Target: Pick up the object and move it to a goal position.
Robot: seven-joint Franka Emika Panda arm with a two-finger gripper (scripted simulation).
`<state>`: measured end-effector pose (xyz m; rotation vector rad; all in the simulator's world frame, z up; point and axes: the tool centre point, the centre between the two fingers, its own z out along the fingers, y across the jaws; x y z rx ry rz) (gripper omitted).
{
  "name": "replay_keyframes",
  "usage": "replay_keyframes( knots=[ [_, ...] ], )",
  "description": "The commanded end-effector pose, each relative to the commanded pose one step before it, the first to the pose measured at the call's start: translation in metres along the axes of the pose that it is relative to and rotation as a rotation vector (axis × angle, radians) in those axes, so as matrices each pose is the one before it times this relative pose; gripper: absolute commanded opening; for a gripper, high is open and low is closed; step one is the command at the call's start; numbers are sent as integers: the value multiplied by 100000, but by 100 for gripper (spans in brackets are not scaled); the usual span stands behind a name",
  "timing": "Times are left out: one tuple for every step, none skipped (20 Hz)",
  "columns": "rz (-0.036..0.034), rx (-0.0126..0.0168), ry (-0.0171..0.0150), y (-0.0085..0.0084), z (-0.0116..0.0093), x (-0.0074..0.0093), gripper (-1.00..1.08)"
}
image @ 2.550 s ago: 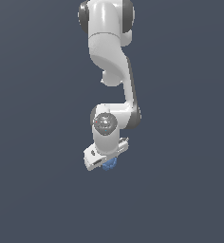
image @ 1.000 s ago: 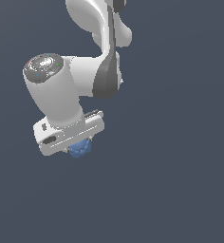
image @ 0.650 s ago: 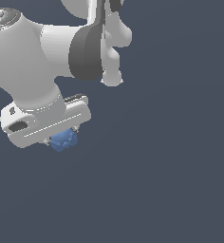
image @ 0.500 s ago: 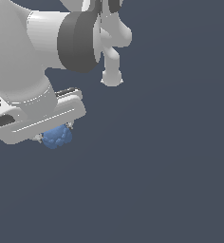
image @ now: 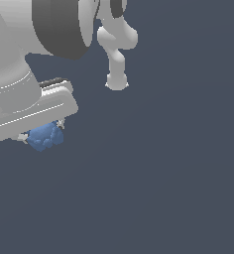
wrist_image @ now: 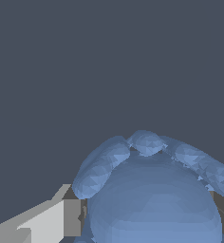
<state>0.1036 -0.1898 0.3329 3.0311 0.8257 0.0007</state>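
Arm swung closer, blue blob (image: 45,136) clamped beneath hand (image: 39,133)

The arm (image: 20,59) is showing smooth, glossy white rounded shells, with a broad dark grey band (image: 59,25) circling one joint and a flat white block-shaped hand housing (image: 29,116) below.

1 blue blob (image: 45,136), 1 arm (image: 34,54)
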Motion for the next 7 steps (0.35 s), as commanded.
replay_keyframes(
  knots=[
    [-49,36,-26,239,-411,-47,-100],
    [0,0,0,64,-96,-9,-100],
    [0,0,0,51,-73,-4,-100],
    [0,0,0,38,-52,-1,-100],
    [0,0,0,26,-34,1,-100],
    [0,0,0,15,-19,1,-100],
    [0,0,0,5,-6,1,-100]
  ],
)
